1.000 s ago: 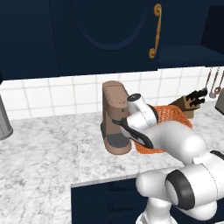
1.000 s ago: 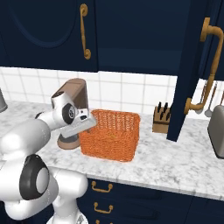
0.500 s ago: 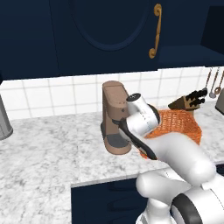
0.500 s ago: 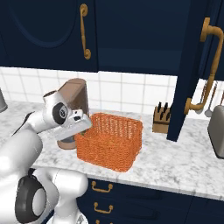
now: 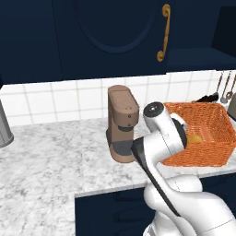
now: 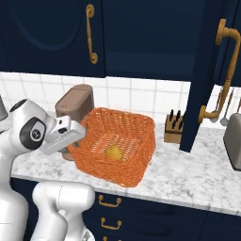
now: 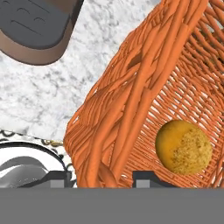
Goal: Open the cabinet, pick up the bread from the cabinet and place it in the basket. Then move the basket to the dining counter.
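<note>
Jaws pinching basket [image 6: 117,150] left wall; basket tilted, long axis along counter [image 6: 197,176], bread [image 6: 113,152] inside

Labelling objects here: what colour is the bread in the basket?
Golden yellow with a speckled brownish patch, on the bread; clearest in the hand view.

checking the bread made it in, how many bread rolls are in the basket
1: a round golden bread roll lies on the floor of the orange basket, near its middle. The gripper is clamped on the basket's near rim; the arm could hide another.
</note>
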You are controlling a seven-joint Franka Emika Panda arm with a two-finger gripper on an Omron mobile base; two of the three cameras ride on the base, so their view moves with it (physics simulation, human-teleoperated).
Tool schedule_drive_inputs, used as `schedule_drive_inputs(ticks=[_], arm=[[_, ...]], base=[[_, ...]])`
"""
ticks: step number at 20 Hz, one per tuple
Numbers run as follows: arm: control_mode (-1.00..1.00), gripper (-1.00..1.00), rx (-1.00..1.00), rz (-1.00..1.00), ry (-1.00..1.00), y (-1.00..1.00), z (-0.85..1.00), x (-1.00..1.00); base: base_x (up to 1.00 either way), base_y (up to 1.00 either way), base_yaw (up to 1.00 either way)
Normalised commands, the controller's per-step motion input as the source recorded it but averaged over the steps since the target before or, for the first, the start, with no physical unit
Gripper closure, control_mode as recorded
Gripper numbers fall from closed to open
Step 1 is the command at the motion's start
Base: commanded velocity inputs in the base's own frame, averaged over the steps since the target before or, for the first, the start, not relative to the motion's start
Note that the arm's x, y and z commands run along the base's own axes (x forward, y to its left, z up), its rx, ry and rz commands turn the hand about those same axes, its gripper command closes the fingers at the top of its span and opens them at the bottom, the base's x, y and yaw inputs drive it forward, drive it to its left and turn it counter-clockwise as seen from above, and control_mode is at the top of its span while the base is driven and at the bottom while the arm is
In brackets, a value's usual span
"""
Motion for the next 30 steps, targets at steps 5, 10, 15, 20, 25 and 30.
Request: schedule_drive_inputs(ticks=[5,10,15,20,25,30], arm=[[-1.0,1.0,0.0,0.01,-0.06,0.0,0.82,-0.38],[-1.0,1.0,0.04,0.03,0.04,0.0,0.51,-0.01],[-1.0,1.0,-0.01,0.08,0.2,0.04,0.52,0.0],[-1.0,1.0,-0.09,0.1,0.19,0.07,0.22,-0.05],[1.0,1.0,-0.02,0.03,0.0,0.0,0.01,-0.16],[1.0,1.0,0.0,0.0,0.0,0.0,0.0,0.0]], base=[[0.0,0.0,0.0],[0.0,0.0,0.0],[0.0,0.0,0.0],[0.0,0.0,0.0],[-0.06,0.04,0.0],[-0.56,0.0,-0.01]])
